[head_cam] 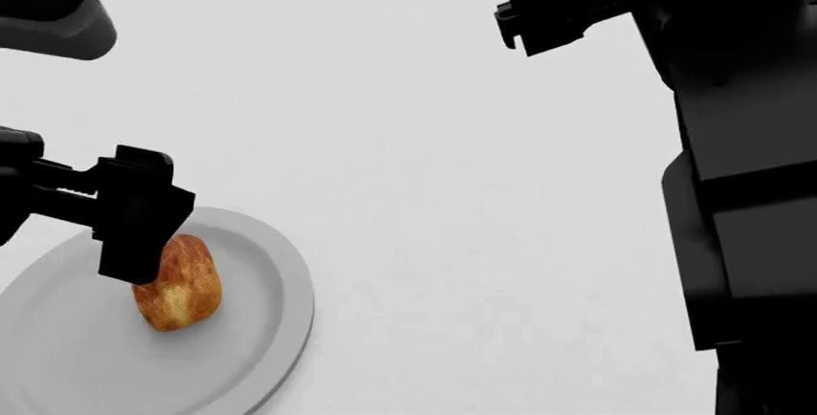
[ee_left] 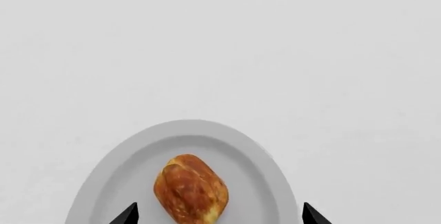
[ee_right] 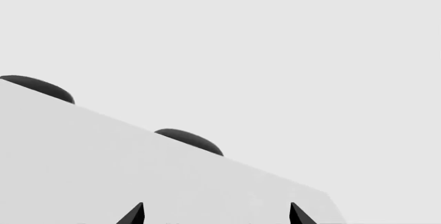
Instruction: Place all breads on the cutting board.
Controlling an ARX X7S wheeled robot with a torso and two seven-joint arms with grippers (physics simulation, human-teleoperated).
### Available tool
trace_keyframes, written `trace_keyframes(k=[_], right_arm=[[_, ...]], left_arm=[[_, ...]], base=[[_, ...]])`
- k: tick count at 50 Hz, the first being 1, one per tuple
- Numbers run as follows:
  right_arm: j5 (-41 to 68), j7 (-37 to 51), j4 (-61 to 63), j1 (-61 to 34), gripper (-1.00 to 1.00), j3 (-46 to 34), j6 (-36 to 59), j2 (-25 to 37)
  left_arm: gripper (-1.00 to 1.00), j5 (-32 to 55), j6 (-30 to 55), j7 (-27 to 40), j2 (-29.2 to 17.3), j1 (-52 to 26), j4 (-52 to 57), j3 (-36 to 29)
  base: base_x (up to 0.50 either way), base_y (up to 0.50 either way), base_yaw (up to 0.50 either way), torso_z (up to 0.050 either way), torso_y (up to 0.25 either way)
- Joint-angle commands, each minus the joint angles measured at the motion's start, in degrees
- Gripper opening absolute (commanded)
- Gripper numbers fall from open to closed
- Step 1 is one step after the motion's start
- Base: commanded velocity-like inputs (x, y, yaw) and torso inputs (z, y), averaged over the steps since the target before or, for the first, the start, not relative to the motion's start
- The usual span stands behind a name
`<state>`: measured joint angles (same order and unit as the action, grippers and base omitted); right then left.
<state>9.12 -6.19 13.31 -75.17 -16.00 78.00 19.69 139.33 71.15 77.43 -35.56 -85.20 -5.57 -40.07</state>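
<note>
One golden-brown bread roll (head_cam: 179, 286) lies on a round grey plate (head_cam: 275, 291) at the lower left of the head view. My left gripper (head_cam: 134, 243) hovers just above the roll. In the left wrist view the roll (ee_left: 191, 189) sits between the two spread fingertips, and the left gripper (ee_left: 220, 214) is open over the plate (ee_left: 255, 162). My right gripper (ee_right: 216, 214) is open too, with only the white table surface between its tips. In the head view the right gripper (head_cam: 542, 13) is raised at the upper right. The cutting board is out of view.
The white tabletop (head_cam: 485, 224) spreads between the two arms. The right wrist view shows the table's far edge (ee_right: 206, 149) with two dark rounded shapes (ee_right: 189, 139) behind it. The right arm's dark links (head_cam: 747, 195) fill the right side of the head view.
</note>
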Motion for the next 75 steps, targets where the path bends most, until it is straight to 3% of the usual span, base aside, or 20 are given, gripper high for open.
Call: trace_keyframes(k=[1, 12, 50, 75], right_arm=[[-0.97, -1.98, -0.16, 0.14, 1.00, 0.96, -0.29, -1.00], [-0.75, -1.86, 0.03, 0.05, 1.00, 0.77, 0.08, -1.04], [0.25, -1.63, 1.50, -0.29, 1.00, 1.40, 1.53, -0.76], [0.61, -1.61, 0.85, -1.50, 1.00, 0.47, 1.84, -0.40]], left_arm=[[1.00, -6.67, 2.63, -5.40, 1.62, 1.60, -1.38, 2.33], [1.00, -13.84, 5.72, -9.99, 2.06, 0.89, -3.74, 2.79], [1.00, -16.28, 2.41, -13.25, 1.45, 5.50, -2.56, 2.68], [1.00, -25.04, 2.05, -20.99, 2.38, 7.66, -5.03, 2.59]], base=[[0.00, 0.00, 0.00, 0.000, 0.000], [0.00, 0.00, 0.00, 0.000, 0.000], [0.00, 0.00, 0.00, 0.000, 0.000], [0.00, 0.00, 0.00, 0.000, 0.000]])
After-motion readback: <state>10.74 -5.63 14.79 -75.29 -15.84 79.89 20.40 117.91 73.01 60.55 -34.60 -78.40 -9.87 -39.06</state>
